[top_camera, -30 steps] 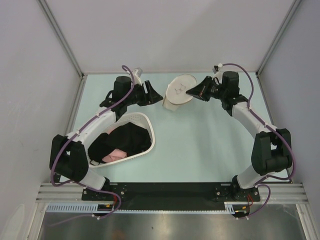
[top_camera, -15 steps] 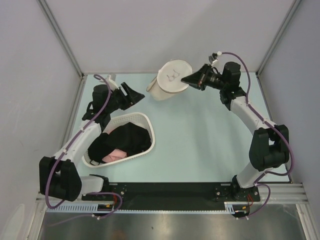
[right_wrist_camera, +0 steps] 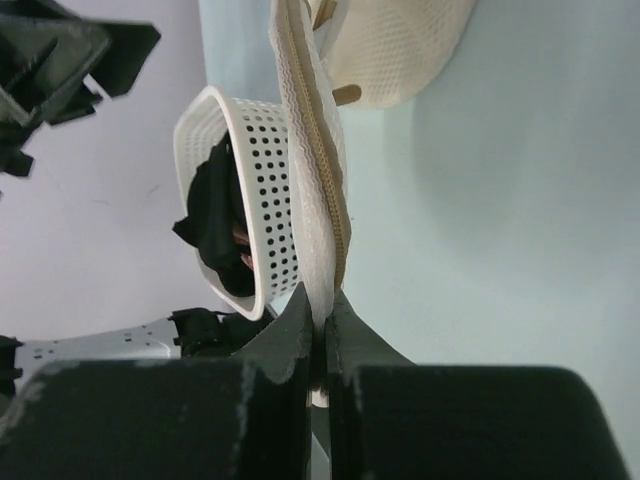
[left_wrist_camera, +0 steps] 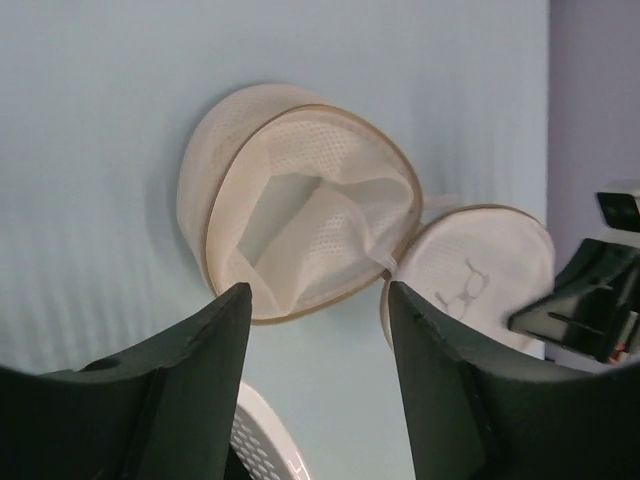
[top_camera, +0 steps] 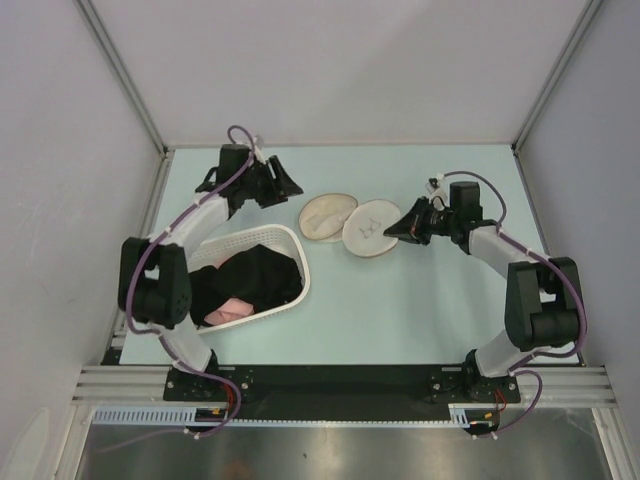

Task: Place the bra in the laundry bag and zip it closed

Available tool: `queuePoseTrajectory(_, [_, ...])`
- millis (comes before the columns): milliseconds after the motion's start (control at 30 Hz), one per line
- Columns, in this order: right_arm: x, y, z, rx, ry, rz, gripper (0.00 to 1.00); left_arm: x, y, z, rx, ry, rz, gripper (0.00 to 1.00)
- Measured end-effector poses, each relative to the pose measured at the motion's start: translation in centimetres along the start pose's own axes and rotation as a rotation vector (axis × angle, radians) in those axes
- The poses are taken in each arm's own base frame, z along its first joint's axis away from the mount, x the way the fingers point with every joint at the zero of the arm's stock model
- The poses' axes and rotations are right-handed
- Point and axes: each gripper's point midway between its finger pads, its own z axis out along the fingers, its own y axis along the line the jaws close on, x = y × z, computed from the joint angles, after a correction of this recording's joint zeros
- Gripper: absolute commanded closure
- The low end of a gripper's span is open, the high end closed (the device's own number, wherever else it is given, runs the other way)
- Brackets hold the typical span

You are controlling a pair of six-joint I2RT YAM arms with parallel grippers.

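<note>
The cream mesh laundry bag [top_camera: 350,222] is unzipped into two round halves; one half shows its hollow inside [left_wrist_camera: 310,225], the other its dark logo [left_wrist_camera: 470,280]. My right gripper [top_camera: 393,229] is shut on the rim of the logo half [right_wrist_camera: 318,200], by the tan zip. My left gripper [top_camera: 292,187] is open and empty, just left of the bag. The black bra [top_camera: 250,280] lies in the white perforated basket [top_camera: 298,250] with a pink garment [top_camera: 228,312]; the dark fabric also shows in the right wrist view [right_wrist_camera: 215,220].
The white basket [right_wrist_camera: 265,180] stands at the left, near my left arm. Grey walls and metal posts [top_camera: 128,80] close in the table at the back and sides.
My right gripper has lowered the bag towards the table, still holding the logo half up in the air. My left gripper swung back right, close to the bag.
</note>
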Motion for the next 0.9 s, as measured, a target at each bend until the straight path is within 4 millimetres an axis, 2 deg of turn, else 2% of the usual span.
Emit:
queuePoseTrajectory(100, [0.0,0.0,-0.9,0.045,-0.014,-0.073,1.0,-0.5,-0.3,2.8,-0.038,0.039,0.063,0.45])
queuePoseTrajectory(133, [0.0,0.1,-1.1,0.054,-0.018,-0.092,1.0,-0.7,-0.5,3.8,-0.054,0.049,0.096,0.51])
queuePoseTrajectory(200, [-0.1,0.3,-1.5,0.066,-0.024,-0.129,1.0,-0.9,-0.8,5.5,-0.103,0.072,0.164,0.58])
queuePoseTrajectory(333, [0.0,-0.2,-1.9,0.082,-0.021,-0.135,1.0,-3.0,-2.0,8.7,-0.162,0.076,0.321,0.57])
queuePoseTrajectory(433, [-0.1,-0.4,-2.2,0.086,-0.022,-0.134,1.0,-3.2,-1.4,10.0,-0.202,0.11,0.386,0.56])
queuePoseTrajectory(533, [-0.2,-0.5,-2.3,0.085,-0.026,-0.137,1.0,-2.3,0.5,10.7,-0.254,0.165,0.408,0.57])
queuePoseTrajectory(633, [-0.3,-0.3,-2.4,0.083,-0.031,-0.141,1.0,-0.4,2.8,11.0,-0.314,0.239,0.413,0.59])
queuePoseTrajectory(733, [-0.4,0.1,-2.6,0.075,-0.035,-0.15,1.0,1.0,4.2,11.3,-0.352,0.287,0.417,0.62])
queuePoseTrajectory(900, [-0.4,0.4,-2.8,0.068,-0.037,-0.156,1.0,3.4,5.1,11.3,-0.373,0.348,0.425,0.68])
